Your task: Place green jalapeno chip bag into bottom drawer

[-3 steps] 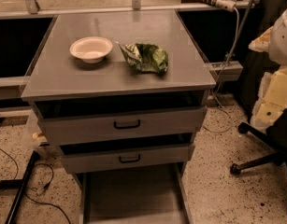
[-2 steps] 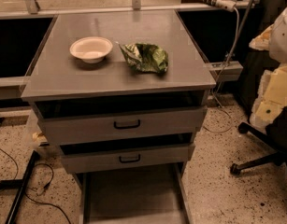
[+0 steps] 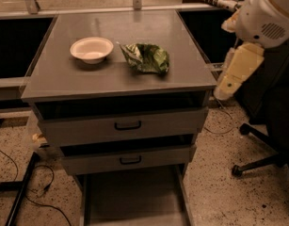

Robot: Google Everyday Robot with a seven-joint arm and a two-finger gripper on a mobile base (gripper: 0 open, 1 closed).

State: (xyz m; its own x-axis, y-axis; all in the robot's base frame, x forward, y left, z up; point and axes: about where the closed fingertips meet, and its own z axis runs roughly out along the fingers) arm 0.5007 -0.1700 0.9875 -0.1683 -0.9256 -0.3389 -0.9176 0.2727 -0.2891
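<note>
Counter (image 3: pixel 134 32) over open bottom drawer (image 3: pixel 134 199), pincer (image 3: pixel 227 84) off the right edge (grip state: open), green jalapeno chip bag (image 3: pixel 147 58) mid-counter beside white bowl (image 3: pixel 91 49); risk: slick crumpled foil slipping, bowl getting knocked.

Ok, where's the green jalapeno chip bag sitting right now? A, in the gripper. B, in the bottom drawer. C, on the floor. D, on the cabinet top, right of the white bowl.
D: the green jalapeno chip bag lies on the cabinet top beside the white bowl, on its right, while the gripper hangs off the cabinet's right side, apart from it.
</note>
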